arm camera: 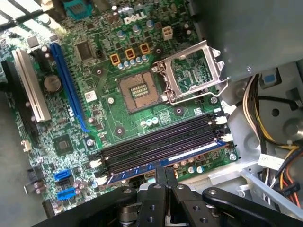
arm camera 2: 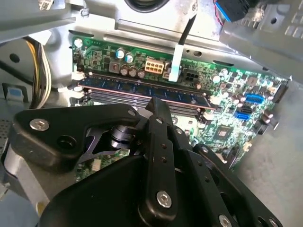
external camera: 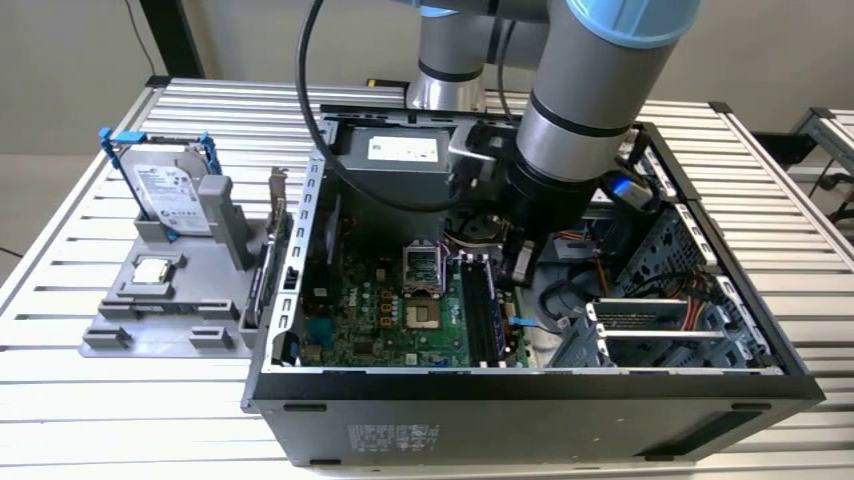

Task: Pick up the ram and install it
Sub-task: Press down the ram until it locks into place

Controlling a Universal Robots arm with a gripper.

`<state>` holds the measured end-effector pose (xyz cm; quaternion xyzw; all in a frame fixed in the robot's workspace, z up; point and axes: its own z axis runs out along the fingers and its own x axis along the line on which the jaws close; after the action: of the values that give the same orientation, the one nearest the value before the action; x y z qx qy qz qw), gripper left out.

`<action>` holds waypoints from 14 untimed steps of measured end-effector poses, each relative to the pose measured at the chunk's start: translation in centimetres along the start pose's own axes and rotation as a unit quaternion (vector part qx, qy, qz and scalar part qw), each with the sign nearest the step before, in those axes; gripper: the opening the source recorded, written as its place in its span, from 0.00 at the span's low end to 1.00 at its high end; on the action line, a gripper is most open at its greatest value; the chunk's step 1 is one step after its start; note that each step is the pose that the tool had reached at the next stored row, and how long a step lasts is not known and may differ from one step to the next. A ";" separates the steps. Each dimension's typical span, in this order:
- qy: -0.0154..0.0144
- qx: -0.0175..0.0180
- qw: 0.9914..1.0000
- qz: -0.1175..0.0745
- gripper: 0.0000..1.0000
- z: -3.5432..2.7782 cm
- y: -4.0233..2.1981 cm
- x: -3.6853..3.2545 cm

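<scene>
First wrist view: the ram (arm camera: pixel 165 163) was seen lying in its slot under the clenched pincer (arm camera: pixel 165 176), so it was best pushed straight down.

1. A big black computer case (external camera: pixel 534 400) lies open on a table (external camera: pixel 120 420) made of silver slats.
2. Inside the case is a green motherboard (external camera: pixel 374 310) with lots of tiny parts.
3. On the board sits a square chip socket (arm camera: pixel 138 90). Its metal lid (arm camera: pixel 194 71) is flipped up beside it.
4. A long blue slot (arm camera: pixel 68 85) and a white slot (arm camera: pixel 31 85) lie side by side on the board.
5. A grey power box (external camera: pixel 400 160) sits at the far end of the case.
6. A grey stand (external camera: pixel 160 310) rests on the table, on the exterior view's left of the case.
7. A silver hard drive (external camera: pixel 167 195) in a blue frame stands upright on that stand.
8. Yellow and black wires (arm camera: pixel 265 123) curl near the board's edge.
</scene>
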<state>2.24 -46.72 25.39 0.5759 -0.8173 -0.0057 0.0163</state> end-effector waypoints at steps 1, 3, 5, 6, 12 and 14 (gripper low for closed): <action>0.000 0.000 1.000 -0.007 0.00 0.00 0.00 0.00; 0.001 0.000 1.000 -0.019 0.00 0.01 -0.01 0.00; 0.001 0.001 0.999 -0.032 0.00 0.02 -0.01 0.00; 0.001 0.001 0.999 -0.038 0.00 0.03 -0.01 0.00; 0.002 0.002 0.997 -0.076 0.00 0.11 0.00 -0.02; 0.002 0.002 0.996 -0.089 0.00 0.16 0.00 -0.03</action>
<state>2.25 -46.70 25.23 0.6463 -0.7629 -0.0043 0.0166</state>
